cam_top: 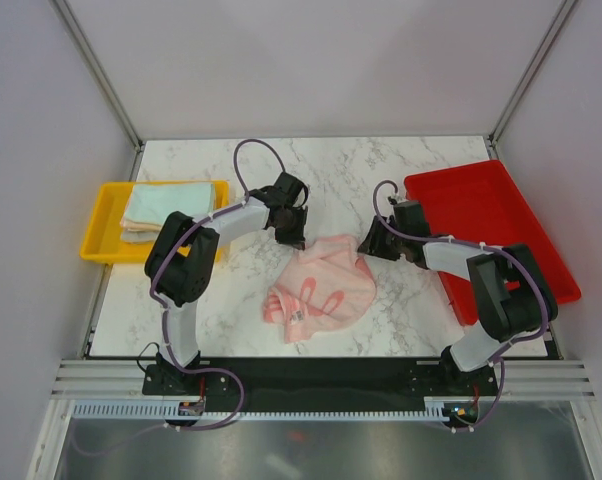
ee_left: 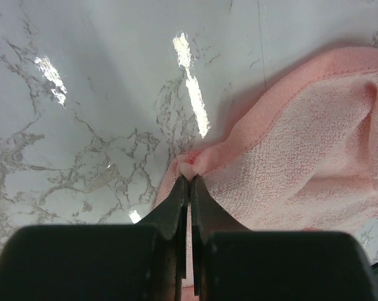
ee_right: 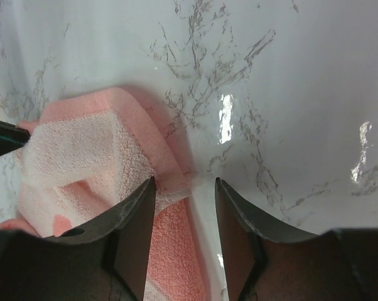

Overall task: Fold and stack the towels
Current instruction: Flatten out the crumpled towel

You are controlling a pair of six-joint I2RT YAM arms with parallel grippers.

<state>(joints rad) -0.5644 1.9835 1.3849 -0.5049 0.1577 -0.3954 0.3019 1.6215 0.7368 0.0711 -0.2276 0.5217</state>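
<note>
We are logging one crumpled pale pink terry towel [cam_top: 321, 285], left gripper [ee_left: 189, 180] pinching its corner, right gripper [ee_right: 184, 180] standing parted.

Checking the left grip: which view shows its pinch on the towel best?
Left wrist: left gripper shut on an edge of the pink towel. Top external hides it; right wrist crops it.

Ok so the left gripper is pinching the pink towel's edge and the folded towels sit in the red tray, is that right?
Not quite. The folded towels sit in the yellow tray, not the red tray; the top view shows it. The left gripper is indeed pinching the edge of the pink towel.
</note>
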